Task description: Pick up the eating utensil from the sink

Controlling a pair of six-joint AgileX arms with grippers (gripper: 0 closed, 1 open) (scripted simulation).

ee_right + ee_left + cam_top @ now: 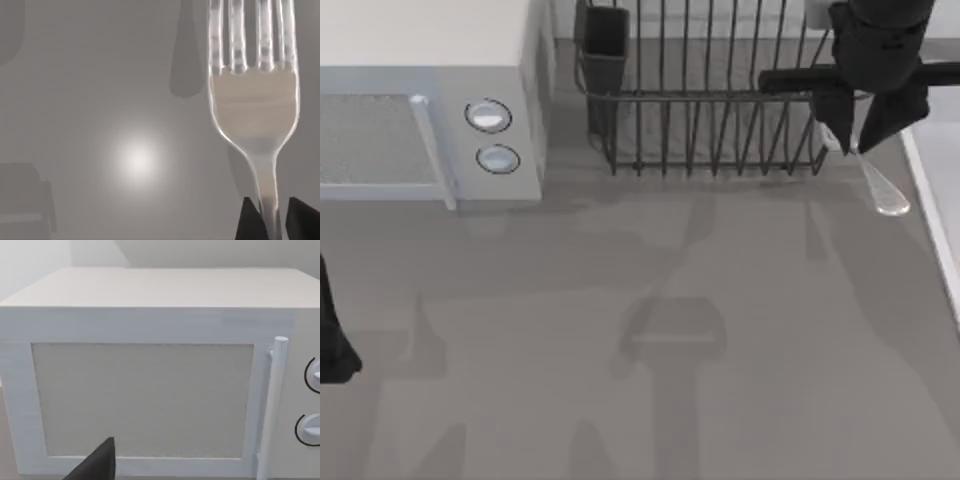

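Shiny four-tined fork (255,107) pinched at its slim neck by right end effector (272,220).

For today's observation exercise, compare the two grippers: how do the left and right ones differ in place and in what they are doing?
1. The right gripper hangs at the top view's upper right, by the dish rack; the left gripper sits at the left edge.
2. The right gripper is shut on the fork, held above the table; the left gripper holds nothing and faces the microwave.
Both are dark.
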